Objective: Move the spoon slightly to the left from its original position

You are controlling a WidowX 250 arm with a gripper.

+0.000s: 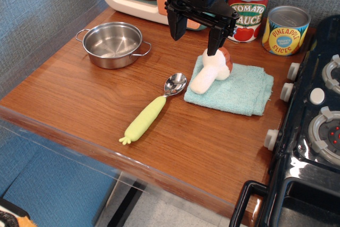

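The spoon [151, 111] lies flat on the wooden table, its shiny metal bowl pointing up-right toward the teal cloth and its yellow-green handle running down-left to a nubbed tip. My gripper [196, 40] hangs above and behind it, over the cloth's far left corner, with its black fingers [178, 25] spread apart and nothing between them. It is well above the table and apart from the spoon. The right finger stands in front of the toy mushroom.
A toy mushroom [211, 72] lies on a teal cloth [234, 90] right of the spoon. A steel pot [112, 44] stands at the left back. A tomato sauce can [247, 11] and a pineapple can [287, 30] stand at the back. A toy stove [313, 131] fills the right side.
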